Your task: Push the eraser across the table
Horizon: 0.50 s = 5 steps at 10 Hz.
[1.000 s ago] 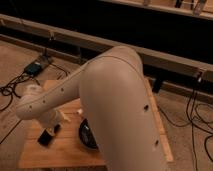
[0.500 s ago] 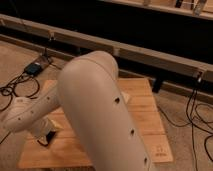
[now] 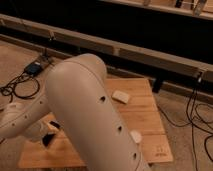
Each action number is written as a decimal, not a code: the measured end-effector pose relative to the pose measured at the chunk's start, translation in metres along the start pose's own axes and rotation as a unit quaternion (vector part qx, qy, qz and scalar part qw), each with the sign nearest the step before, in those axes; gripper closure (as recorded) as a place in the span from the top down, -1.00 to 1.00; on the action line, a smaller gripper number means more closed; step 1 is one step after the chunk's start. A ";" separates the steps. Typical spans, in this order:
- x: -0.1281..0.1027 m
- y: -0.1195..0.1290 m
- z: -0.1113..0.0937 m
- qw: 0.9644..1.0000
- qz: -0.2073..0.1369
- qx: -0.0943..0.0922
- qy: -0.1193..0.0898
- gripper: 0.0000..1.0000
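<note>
Gripper [image 3: 53, 126] low over the left side of the table [image 3: 145, 116], just beside the eraser [image 3: 47, 140] (grip state indiscernible); contact uncertain

The arm [image 3: 95, 115] is presenting a smooth, off-white shell, bulky and rounded in its near segment. A row of small dark round holes [image 3: 119, 128] is running down its right face. A slimmer cream forearm [image 3: 22, 120] is showing at the left, with a rounded joint casing. The gripper [image 3: 50, 132] is showing as dark parts at the forearm's end, over the near left part of the table [image 3: 145, 115].
</note>
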 end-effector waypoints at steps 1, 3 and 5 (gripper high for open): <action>-0.001 0.005 0.000 1.000 -0.004 0.002 0.000 0.30; -0.004 0.014 0.001 1.000 -0.011 0.006 -0.001 0.30; -0.007 0.019 0.005 1.000 -0.015 0.008 0.000 0.30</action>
